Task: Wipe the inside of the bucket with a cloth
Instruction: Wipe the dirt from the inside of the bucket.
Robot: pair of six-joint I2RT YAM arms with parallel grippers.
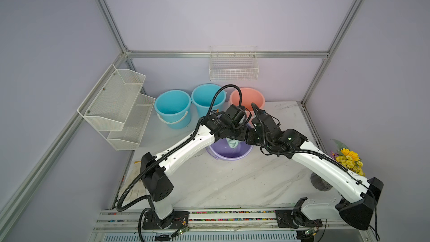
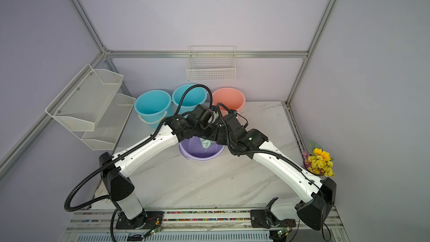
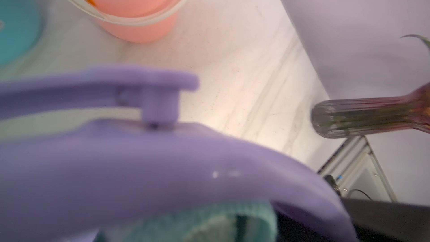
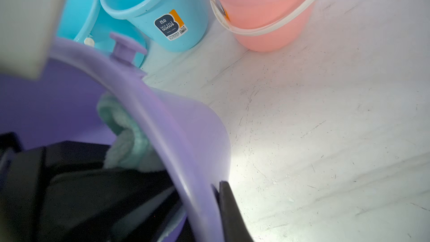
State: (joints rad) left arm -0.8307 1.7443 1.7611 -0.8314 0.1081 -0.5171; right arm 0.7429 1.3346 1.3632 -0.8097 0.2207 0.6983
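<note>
While R tool (image 4: 202, 202) pinches smooth bucket (image 4: 197, 124) rim, L tool (image 1: 230, 138) clamps fluffy cloth (image 4: 125, 131).

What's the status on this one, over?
Left claw shut on cloth, inside purple bucket. Right claw clamped on its rim. Blue buckets, pink bucket behind, clear of it.

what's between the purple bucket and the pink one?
Nothing: bare marble tabletop between purple bucket and pink bucket, clear in the right wrist view.
</note>
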